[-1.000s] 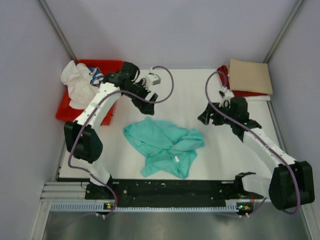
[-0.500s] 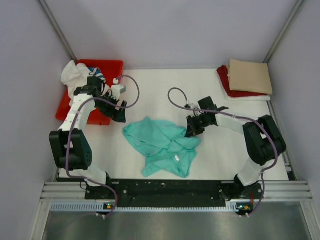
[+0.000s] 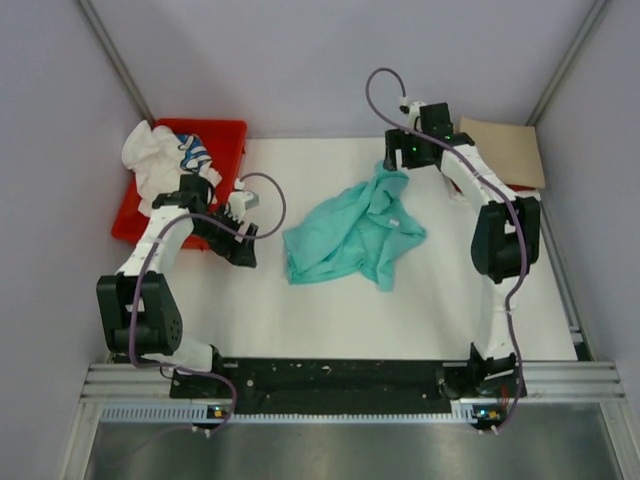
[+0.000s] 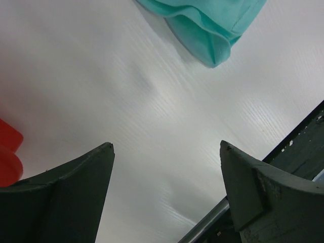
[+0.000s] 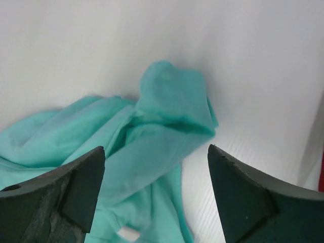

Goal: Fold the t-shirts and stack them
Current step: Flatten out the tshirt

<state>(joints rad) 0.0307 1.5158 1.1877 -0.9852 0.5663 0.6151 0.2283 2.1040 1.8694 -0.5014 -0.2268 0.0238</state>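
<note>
The teal t-shirt [image 3: 355,232] lies crumpled on the white table, right of centre. My right gripper [image 3: 396,165] is open just above its far corner, and in the right wrist view [image 5: 156,147] the teal cloth [image 5: 167,116] lies below the spread jaws, not held. My left gripper [image 3: 244,250] is open and empty over bare table left of the shirt; its wrist view [image 4: 166,144] shows a shirt edge [image 4: 212,30] ahead. A white shirt [image 3: 148,162] and a striped one [image 3: 196,152] are bunched in the red tray [image 3: 222,132]. A folded tan shirt [image 3: 508,150] lies at the far right; the dark red one is mostly hidden.
The red tray stands at the far left corner, and its rim shows in the left wrist view [image 4: 7,159]. The black front rail [image 3: 330,375] runs along the near edge. Grey walls close in the table on three sides.
My right gripper dragged the teal shirt from the table's middle toward the far right, then opened and let it go. My left gripper shifted slightly nearer, beside the tray.
</note>
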